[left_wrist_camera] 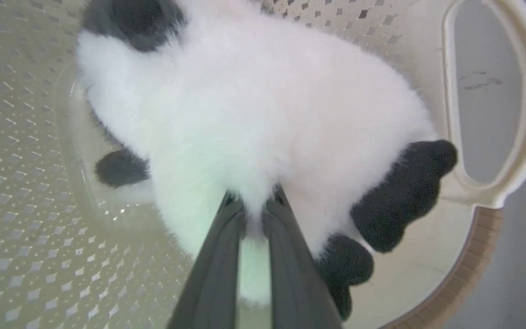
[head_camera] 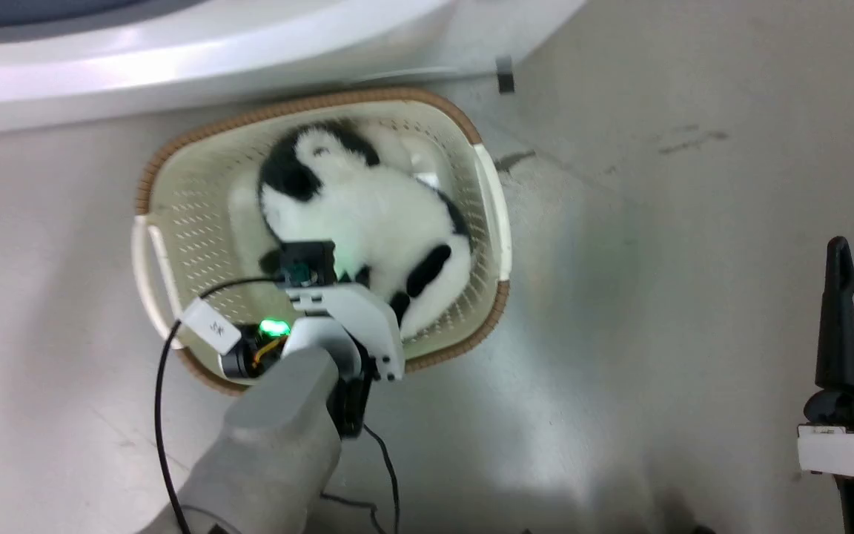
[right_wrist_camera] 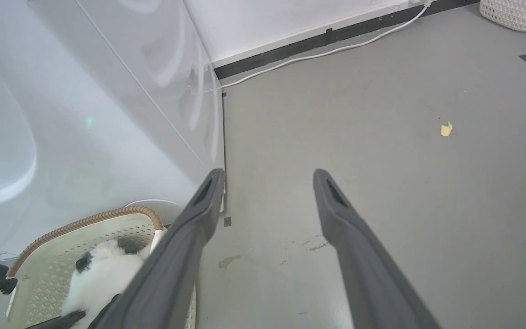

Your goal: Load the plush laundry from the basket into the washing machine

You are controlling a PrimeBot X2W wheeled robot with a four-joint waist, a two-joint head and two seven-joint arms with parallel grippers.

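left wrist view: the plush laundry (left_wrist_camera: 263,114) lies in the basket (left_wrist_camera: 16,192), a fluffy white body with black limbs that rests on the basket's floor and fills much of it. my left pincer (left_wrist_camera: 254,203) is closed almost fully on a tuft of white fur at the toy's lower body, near its black legs. the two fingers nearly meet, with pile squeezed between them.

i judge the toy light, soft and squashy, with nothing to break. the long pile looks slippery, though, and a pinch of fur alone could slide out on the lift. a deeper bite into the stuffed body, or around a limb, would hold safer. it will likely sag and swing, so it needs room over the brown rim.

in the head view the basket sits on the floor (head_camera: 657,297), just before the washing machine (head_camera: 175,59). my right pincer (right_wrist_camera: 267,173) hangs wide open and empty over the floor, off to the basket's side.
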